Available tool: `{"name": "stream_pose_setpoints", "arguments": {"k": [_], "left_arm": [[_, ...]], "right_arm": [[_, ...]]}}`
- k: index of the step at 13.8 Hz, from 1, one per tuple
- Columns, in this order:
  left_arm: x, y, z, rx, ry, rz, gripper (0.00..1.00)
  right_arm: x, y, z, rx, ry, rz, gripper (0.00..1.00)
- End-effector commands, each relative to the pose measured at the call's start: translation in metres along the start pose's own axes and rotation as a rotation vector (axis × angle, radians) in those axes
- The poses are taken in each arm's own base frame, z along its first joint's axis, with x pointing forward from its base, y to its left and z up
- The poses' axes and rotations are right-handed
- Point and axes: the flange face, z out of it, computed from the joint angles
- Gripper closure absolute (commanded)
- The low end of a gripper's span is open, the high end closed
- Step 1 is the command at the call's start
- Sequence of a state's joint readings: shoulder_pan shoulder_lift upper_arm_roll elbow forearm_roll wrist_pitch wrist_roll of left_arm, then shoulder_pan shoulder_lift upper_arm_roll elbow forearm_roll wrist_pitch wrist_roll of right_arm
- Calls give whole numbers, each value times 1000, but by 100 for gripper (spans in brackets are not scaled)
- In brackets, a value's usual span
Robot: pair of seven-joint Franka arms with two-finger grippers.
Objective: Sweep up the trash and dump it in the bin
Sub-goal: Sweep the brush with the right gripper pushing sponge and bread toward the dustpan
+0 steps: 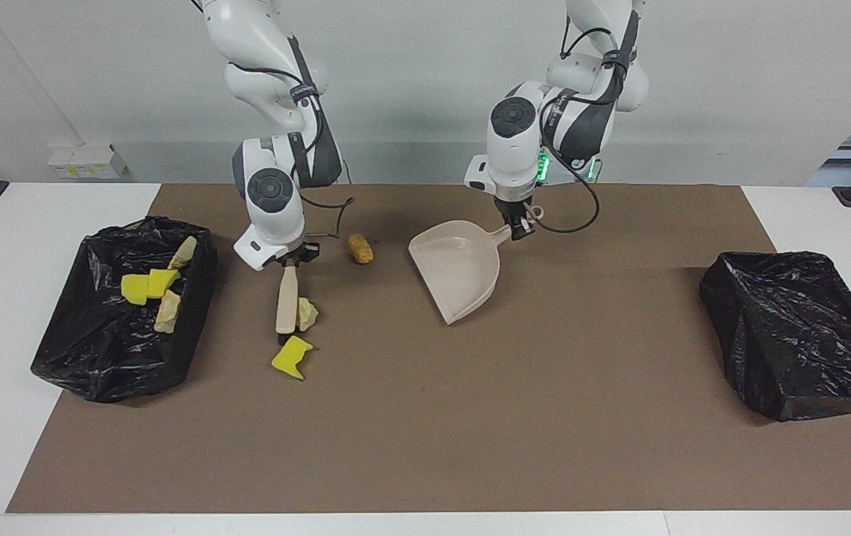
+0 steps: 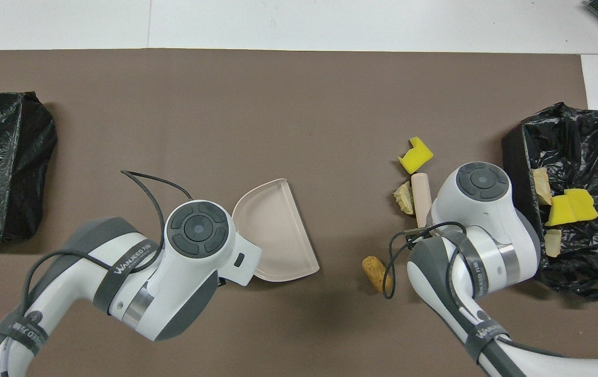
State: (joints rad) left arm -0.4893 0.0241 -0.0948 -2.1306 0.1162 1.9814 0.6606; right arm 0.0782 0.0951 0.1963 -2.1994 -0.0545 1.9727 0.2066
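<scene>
Judging by looks, the trash (image 1: 292, 356) on the worktop (image 1: 425, 417) beside the brush (image 1: 287, 299) is light, soft, best pushed; right tool (image 1: 292, 260) grips the brush handle, left tool (image 1: 519, 229) grips the dustpan (image 1: 456, 269) handle.

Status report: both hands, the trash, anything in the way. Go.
Right hand shut on brush. Left hand shut on dustpan. Three scraps on mat, rest in bin. One between brush and dustpan.

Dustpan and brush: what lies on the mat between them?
One orange-brown bread-like lump, lying apart from both the dustpan and the brush; otherwise the brown mat is bare there. The facing view shows it best.
</scene>
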Motion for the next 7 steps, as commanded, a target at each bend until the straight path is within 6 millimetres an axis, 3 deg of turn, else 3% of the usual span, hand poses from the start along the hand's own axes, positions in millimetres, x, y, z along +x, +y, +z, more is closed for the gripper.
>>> {"name": "stream_pose_setpoints", "arguments": {"k": [1,3,5,7], "left_arm": [[-13,-33,18,20,2,5,100],[-12,-38,16,40,26,34,100],[-13,-42,15,49,36,31,100],[-10,-40,15,58,43,38,100]], "right_arm": [[-2,-34,-1,56,-25,-72,100],[2,-39,-25,58,-19,-117,100],[7,-30,-63,37,-10,-177,100],[18,-19,-77,-56,34,-221,100]]}}
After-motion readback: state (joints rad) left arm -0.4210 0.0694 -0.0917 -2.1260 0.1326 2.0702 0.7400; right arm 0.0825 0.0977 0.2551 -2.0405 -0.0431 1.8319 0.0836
